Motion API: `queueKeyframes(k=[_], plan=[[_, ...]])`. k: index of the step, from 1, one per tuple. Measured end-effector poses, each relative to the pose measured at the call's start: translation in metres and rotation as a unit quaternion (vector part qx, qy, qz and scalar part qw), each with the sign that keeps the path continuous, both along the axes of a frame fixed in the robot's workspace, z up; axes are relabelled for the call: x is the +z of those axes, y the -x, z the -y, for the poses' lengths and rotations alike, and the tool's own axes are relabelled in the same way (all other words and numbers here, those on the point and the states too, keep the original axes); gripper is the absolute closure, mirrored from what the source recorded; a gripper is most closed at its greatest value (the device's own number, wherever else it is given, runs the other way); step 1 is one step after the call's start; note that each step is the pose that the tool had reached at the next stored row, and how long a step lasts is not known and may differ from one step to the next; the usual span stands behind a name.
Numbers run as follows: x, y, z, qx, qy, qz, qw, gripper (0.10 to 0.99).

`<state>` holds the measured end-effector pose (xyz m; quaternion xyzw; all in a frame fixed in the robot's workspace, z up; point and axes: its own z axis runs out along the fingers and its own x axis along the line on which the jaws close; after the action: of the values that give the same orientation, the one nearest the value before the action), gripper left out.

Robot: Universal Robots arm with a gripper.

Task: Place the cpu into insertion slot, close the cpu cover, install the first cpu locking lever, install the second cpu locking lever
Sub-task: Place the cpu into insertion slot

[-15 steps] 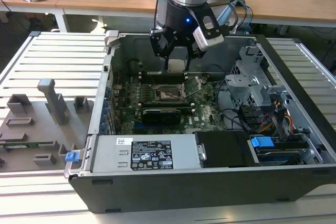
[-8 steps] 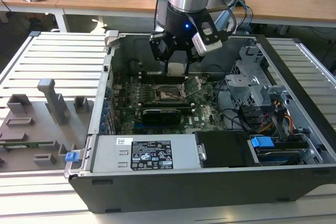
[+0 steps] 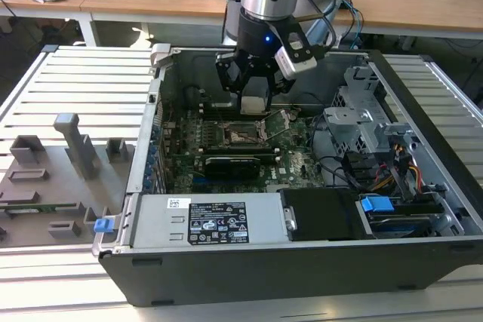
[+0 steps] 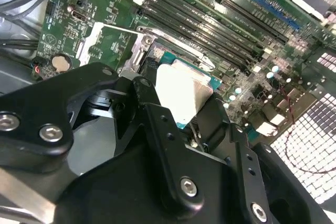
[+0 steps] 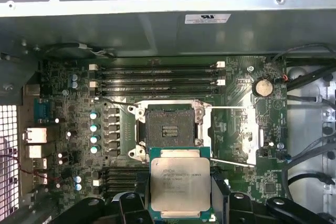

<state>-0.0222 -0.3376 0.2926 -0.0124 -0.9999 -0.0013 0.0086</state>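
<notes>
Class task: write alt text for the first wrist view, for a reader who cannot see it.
A pincer holds a square silver-topped chip near the empty socket of a green motherboard inside a computer case. The socket's metal cover lies swung open beside it.
</notes>
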Motion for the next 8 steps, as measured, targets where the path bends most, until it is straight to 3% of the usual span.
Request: queueKeyframes(k=[3,8], plan=[[-0.0064,0.0,-0.0057,0.003,0.0002,0.0001,1.0,0.541],[-0.0234,-0.0005,-0.0201,0.008,0.002,0.0001,1.0,0.541]])
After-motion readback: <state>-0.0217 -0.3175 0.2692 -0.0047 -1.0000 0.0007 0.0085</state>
